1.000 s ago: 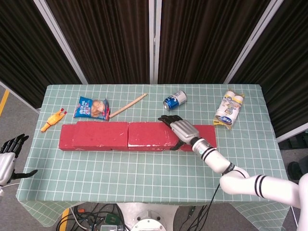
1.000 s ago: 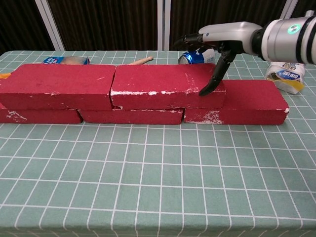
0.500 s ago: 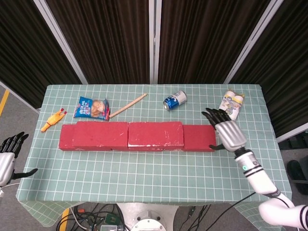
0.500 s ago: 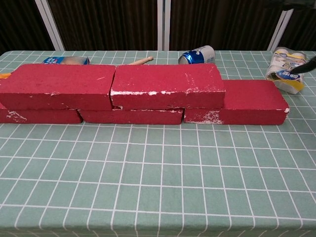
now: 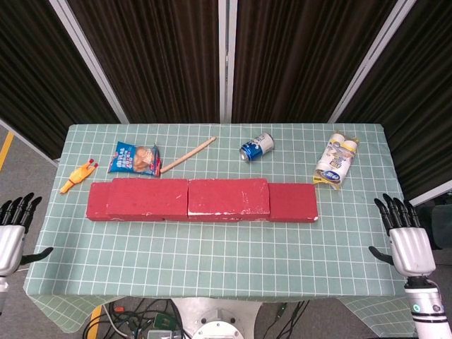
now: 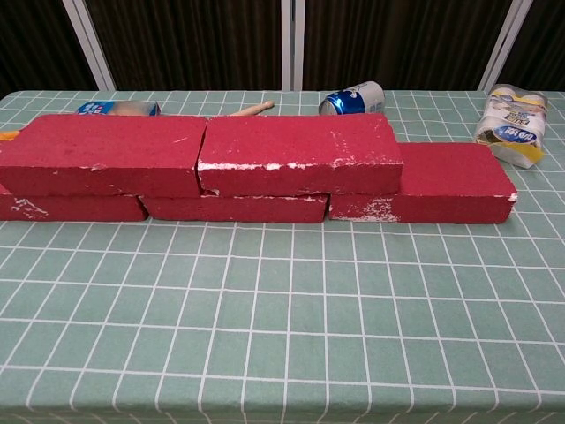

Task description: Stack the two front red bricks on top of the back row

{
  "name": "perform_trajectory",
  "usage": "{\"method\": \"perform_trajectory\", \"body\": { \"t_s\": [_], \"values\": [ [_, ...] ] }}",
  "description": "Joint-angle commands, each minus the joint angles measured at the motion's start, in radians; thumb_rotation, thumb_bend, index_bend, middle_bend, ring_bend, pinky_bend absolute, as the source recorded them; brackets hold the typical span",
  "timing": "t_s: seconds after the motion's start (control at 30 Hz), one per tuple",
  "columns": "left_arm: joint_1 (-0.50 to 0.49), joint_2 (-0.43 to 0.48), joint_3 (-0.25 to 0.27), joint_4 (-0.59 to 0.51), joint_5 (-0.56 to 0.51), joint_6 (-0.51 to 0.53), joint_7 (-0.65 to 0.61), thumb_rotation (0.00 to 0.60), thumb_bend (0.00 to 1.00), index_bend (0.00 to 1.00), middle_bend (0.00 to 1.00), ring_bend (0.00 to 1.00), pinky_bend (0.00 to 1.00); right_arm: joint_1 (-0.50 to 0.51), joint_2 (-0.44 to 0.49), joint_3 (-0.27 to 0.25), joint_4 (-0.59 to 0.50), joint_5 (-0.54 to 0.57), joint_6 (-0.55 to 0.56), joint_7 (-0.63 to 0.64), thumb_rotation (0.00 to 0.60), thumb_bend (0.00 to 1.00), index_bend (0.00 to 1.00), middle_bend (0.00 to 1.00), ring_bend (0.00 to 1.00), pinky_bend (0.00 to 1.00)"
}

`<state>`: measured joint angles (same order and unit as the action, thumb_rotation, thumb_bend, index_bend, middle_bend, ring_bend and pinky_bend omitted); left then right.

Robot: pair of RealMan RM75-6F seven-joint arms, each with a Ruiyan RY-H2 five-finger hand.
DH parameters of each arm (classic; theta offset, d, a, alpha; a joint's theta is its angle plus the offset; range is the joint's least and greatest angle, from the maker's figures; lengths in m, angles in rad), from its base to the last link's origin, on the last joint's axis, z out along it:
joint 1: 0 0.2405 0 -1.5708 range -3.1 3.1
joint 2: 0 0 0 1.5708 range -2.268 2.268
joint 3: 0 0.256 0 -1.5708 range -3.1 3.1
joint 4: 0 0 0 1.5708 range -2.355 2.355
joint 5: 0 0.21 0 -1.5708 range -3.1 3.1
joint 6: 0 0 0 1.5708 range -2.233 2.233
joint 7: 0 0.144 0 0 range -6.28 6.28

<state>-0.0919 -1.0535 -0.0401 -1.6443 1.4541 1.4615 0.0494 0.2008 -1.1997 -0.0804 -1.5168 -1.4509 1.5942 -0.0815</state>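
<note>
Two red bricks lie end to end on top of a lower row: the left upper brick (image 6: 106,155) (image 5: 147,197) and the right upper brick (image 6: 296,152) (image 5: 228,195). The lower row's right brick (image 6: 450,181) (image 5: 293,202) sticks out past them, and its other bricks (image 6: 234,208) show only as front edges. My right hand (image 5: 406,240) hangs off the table's right edge, fingers spread, holding nothing. Beyond the left edge is my left hand (image 5: 13,233), also spread and holding nothing. Neither hand appears in the chest view.
Behind the bricks lie a blue snack bag (image 5: 135,158), a wooden stick (image 5: 188,154), a blue can (image 5: 256,147) on its side and a white-yellow packet (image 5: 336,159). A yellow rubber chicken (image 5: 78,175) lies at the left. The green checked tablecloth (image 5: 212,254) covers the table.
My right hand let go of the right upper brick and drew back to the right, off the table edge. The left hand barely moved. The bricks stayed put.
</note>
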Motion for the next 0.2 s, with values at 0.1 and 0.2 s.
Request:
{"method": "perform_trajectory", "body": {
  "t_s": [0.1,0.2],
  "values": [
    [0.005,-0.022,-0.001,0.012,0.006,0.013,0.014,0.6,0.01,0.01,0.0,0.0,0.0,-0.039,-0.03,0.014,0.066,0.004,-0.003,0.056,0.6,0.0,0.0,0.0,0.0,0.0],
    [0.005,-0.025,-0.003,0.014,0.004,0.015,0.018,0.6,0.01,0.01,0.0,0.0,0.0,-0.046,-0.035,0.028,0.077,0.0,-0.002,0.057,0.6,0.0,0.0,0.0,0.0,0.0]
  ]
}}
